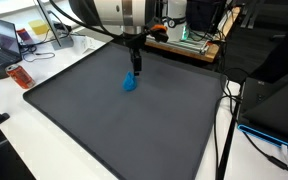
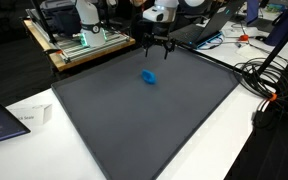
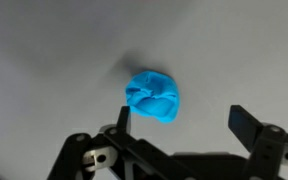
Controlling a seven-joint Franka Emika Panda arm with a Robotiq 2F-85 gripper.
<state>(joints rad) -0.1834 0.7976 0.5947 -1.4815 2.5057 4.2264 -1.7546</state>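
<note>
Black linkage of the gripper point(image 3: 184, 118) fills the bottom edge of the wrist view, closest to the lens, and its two fingers rise from it spread wide, with nothing between the pads. Reading across that view, the left-hand finger point(image 3: 125, 116) comes first. Then comes the blue crumpled lump point(image 3: 152, 96), lying on the grey mat point(image 3: 44, 60) just beyond the fingertips and closer to that finger than to the other. The right-hand finger stands well clear of it. The pincer is released and grasps nothing. In an exterior view a laptop point(image 1: 6, 40) sits far left on the white table point(image 1: 14, 125), with an orange object point(image 1: 21, 76) just off the corner of the mat point(image 1: 114, 130). Toward the middle the blue crumpled lump point(image 1: 130, 83) rests on the mat's far half, and the gripper point(image 1: 137, 64) hangs directly above it, apart from it. Black cables point(image 1: 229, 100) trail down the right edge. In an exterior view from the opposite side, a wooden frame point(image 2: 79, 45) stands behind the mat point(image 2: 154, 125) at the left. Next come the gripper point(image 2: 156, 50) and the blue crumpled lump point(image 2: 148, 77) below it, and then cables point(image 2: 259, 75) on the table point(image 2: 269, 140) at the right.
</note>
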